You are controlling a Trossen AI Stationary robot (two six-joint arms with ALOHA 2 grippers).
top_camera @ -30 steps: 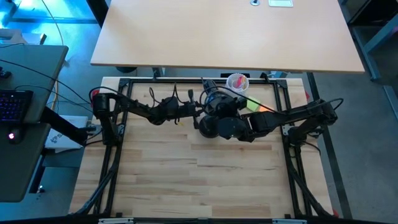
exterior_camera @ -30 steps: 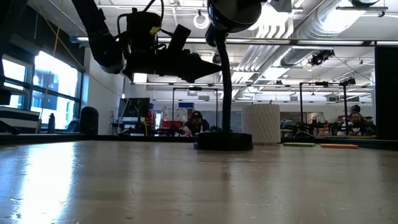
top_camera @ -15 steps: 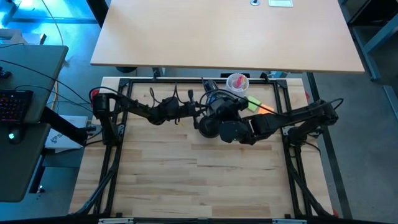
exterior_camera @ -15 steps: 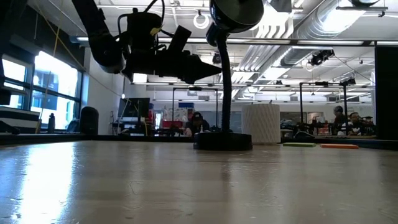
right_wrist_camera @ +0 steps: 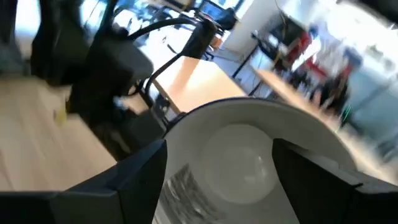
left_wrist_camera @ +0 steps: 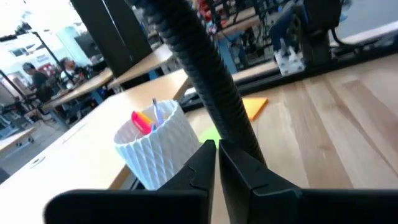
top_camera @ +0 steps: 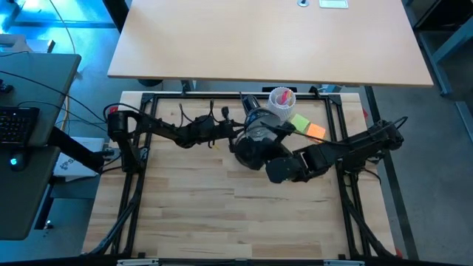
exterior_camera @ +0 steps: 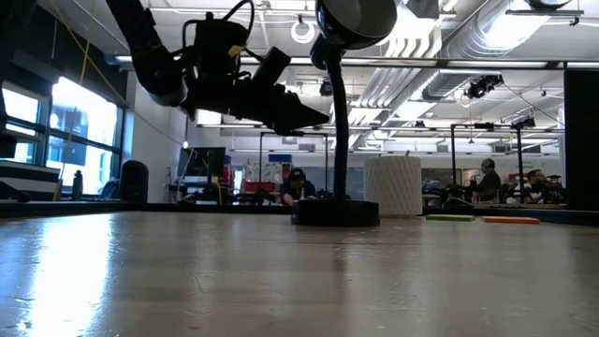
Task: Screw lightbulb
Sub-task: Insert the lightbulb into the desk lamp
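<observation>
The black desk lamp stands at the table's far middle, its base (exterior_camera: 335, 213) on the wood and its head (top_camera: 247, 148) up on a ribbed gooseneck (left_wrist_camera: 208, 81). The white lightbulb (right_wrist_camera: 239, 167) sits inside the head's white reflector (right_wrist_camera: 205, 134). My right gripper (top_camera: 273, 170) is open and empty on the near right side of the head, its fingers (right_wrist_camera: 134, 177) spread on either side of the head's opening and apart from it. My left gripper (left_wrist_camera: 216, 163) is shut, its tips at the gooseneck below the head. My left gripper has its shut fingertips (exterior_camera: 321, 118) against the lamp's gooseneck (exterior_camera: 339, 117), below the head. The fingers come about level from the table's left and lie across the neck. Whether they touch it or stand just beside it, I cannot tell.
A white ribbed cup (top_camera: 281, 97) holding pens stands behind the lamp near the far edge. Green and orange sticky notes (top_camera: 304, 127) lie to its right. Bare wood (top_camera: 236, 207) spreads across the near half of the table. People sit in the room beyond the table.
My right gripper has drawn back from the lamp head toward the table's near edge. My left gripper has stayed at the gooseneck and tipped its tips slightly down.
</observation>
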